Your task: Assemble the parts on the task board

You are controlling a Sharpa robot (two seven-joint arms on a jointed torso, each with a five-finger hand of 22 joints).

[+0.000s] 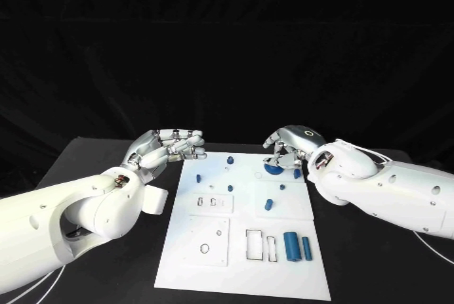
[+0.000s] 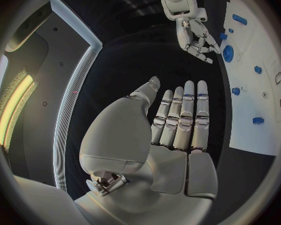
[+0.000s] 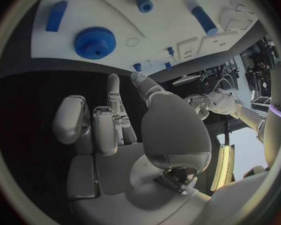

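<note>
The white task board [image 1: 242, 264] lies in the middle of the black table. A blue gear [image 1: 273, 167] sits flat near the board's far right corner. My right hand [image 1: 291, 145] hovers just above and behind the gear with nothing in its fingers. In the right wrist view the gear [image 3: 94, 42] lies beyond the fingers [image 3: 113, 97], apart from them. My left hand [image 1: 170, 146] hangs at the board's far left corner, holding nothing. Its fingers [image 2: 185, 116] are stretched out straight in the left wrist view. Two blue cylinders [image 1: 299, 246] lie side by side at the near right.
Several small blue pegs stand on the board's far half, such as one peg [image 1: 230, 160] and another [image 1: 269, 203]. Rectangular slots [image 1: 254, 243] and an oval hole [image 1: 205, 248] mark the near half. Black table surrounds the board.
</note>
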